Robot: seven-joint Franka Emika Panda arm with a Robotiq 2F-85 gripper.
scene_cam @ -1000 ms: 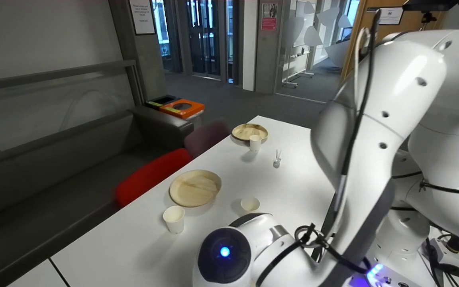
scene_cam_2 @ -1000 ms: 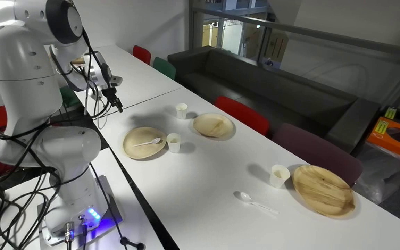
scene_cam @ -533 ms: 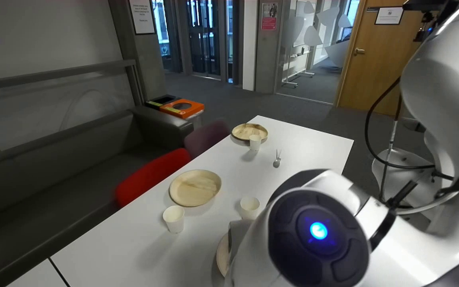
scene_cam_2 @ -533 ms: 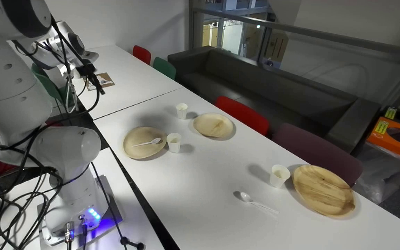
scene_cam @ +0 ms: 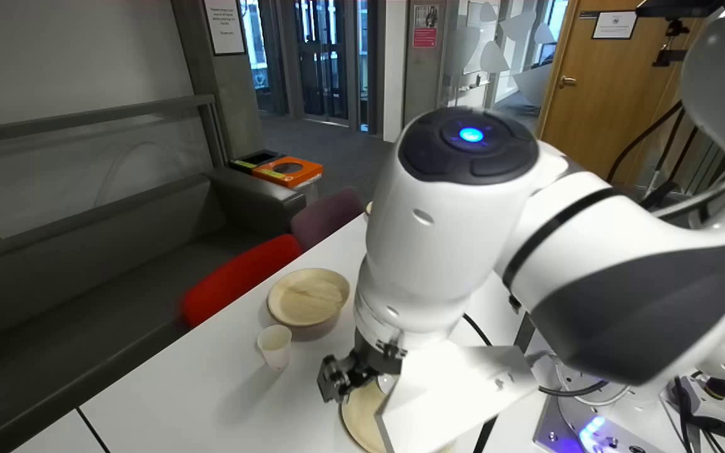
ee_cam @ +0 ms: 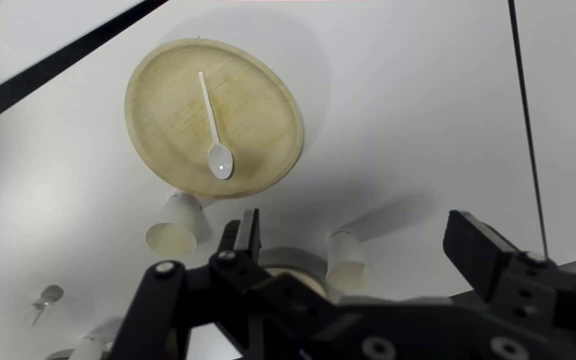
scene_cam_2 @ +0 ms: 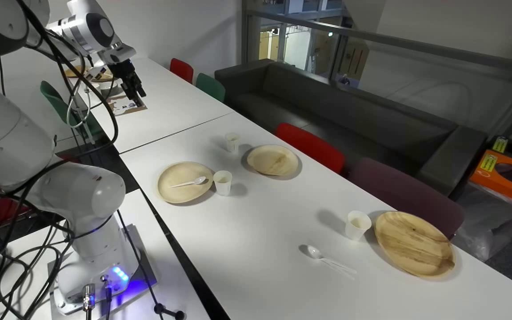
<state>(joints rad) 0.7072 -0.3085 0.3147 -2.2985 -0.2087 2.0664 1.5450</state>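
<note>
While the white counter (scene_cam_2: 260,231) stretches across both exterior views, a long dark-grey sofa (scene_cam_2: 349,111) runs alongside it. A white robot arm (scene_cam: 438,245) bends out over the counter. Between counter and sofa stand a purple chair (scene_cam_2: 405,193) and a red chair (scene_cam_2: 311,149), and an orange-topped bin (scene_cam_2: 505,178) sits by the sofa's end.

Three round, shallow plates rest on the counter: a strongly grained plate (scene_cam_2: 414,244) near the purple chair, a pale outer plate (scene_cam_2: 273,160) near the red chair, and a pale inner plate (ee_cam: 263,120) on the arm's side. The gripper (ee_cam: 354,217) hangs above the counter with its jaws spread wide apart and nothing in its hold; in the wrist view the inner plate shows just past its tips.

Three white cups stand upright. An end cup (scene_cam_2: 357,226) is just beside the grained plate; an outer cup (ee_cam: 345,255), near the outer plate, shows between the spread jaws, down on the counter; an inner cup (ee_cam: 174,225) is so close to the inner plate that I cannot tell whether they touch.

One white spoon (ee_cam: 220,162) lies within the inner plate, its bowl toward the rim by the inner cup. A loose spoon (scene_cam_2: 317,254) lies on the counter near the end cup; whether another is stacked with it, I cannot tell.
</note>
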